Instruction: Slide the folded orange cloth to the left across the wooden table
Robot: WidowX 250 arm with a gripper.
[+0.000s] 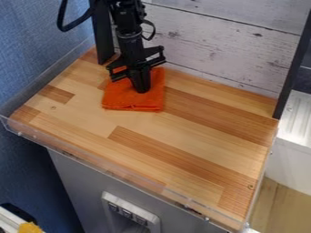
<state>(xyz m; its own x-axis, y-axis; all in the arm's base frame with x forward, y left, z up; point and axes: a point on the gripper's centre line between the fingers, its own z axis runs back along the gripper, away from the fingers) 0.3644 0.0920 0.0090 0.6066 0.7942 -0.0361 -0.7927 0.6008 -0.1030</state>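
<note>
The desk (176,120), a wood-grained board, spreads over most of the view; taking it as a clock face with twelve at the top, a wall of whitish weathered planks (224,45) stands behind it from twelve to two o'clock. A blue textured surface (30,45) runs down the side from ten to eight o'clock, and a grey panel (79,182) drops below the desk's front edge toward seven. The black robot arm (124,20) comes in from the top at about eleven o'clock, beside a dark upright post (102,36); another dark post (294,63) rises at two. A clear rim (91,159) borders the front edge of the desk from nine round to five. At three o'clock, beyond the desk, is a white ribbed surface (298,113). The orange cloth (137,103), folded into a rough square, lies flat on the desk between eleven and twelve o'clock, near the plank wall. A pale socket block (128,214) is set in the grey panel at six to seven. The black gripper (142,90) points down over the middle of the cloth; how far open it is, and whether it grips any fabric, I cannot tell.
</note>
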